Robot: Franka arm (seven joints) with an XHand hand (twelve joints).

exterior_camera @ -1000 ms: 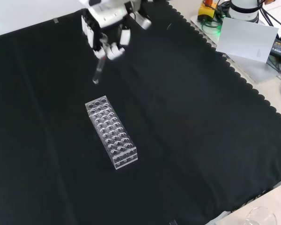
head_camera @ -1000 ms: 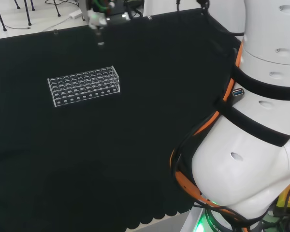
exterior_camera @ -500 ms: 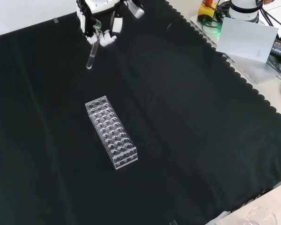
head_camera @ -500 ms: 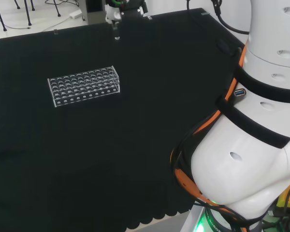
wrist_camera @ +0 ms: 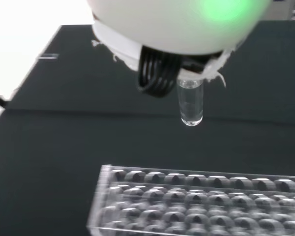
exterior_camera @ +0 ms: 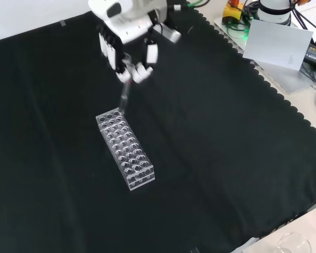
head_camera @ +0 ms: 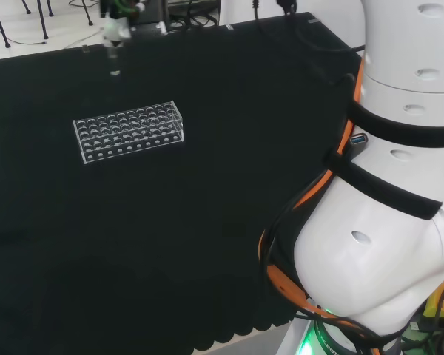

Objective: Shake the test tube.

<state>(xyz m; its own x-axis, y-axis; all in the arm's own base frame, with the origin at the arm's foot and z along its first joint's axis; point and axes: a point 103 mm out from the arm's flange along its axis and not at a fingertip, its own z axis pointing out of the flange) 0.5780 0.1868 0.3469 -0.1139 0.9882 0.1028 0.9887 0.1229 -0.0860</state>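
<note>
The hand (exterior_camera: 127, 50) hangs in the air above the far end of the clear test tube rack (exterior_camera: 125, 147), its fingers curled round a clear test tube (exterior_camera: 125, 97). The tube points down and slants a little, its rounded tip well above the rack's end. In the head view the hand (head_camera: 118, 16) shows at the top edge, with the tube (head_camera: 115, 59) below it and the rack (head_camera: 129, 130) lower on the cloth. In the wrist view the tube (wrist_camera: 190, 104) sticks out under the blurred white hand (wrist_camera: 187, 24), above the rack's holes (wrist_camera: 201, 204).
The arm's white links (head_camera: 399, 185) stand at the right of the head view. In the front view a white sheet (exterior_camera: 279, 45) and cables lie off the cloth at the top right, and a glass rim (exterior_camera: 292, 243) shows at the bottom edge.
The hand with the tube has swung lower and to the right in the front view, toward the rack; in the head view it has moved left. The rack has not moved.
</note>
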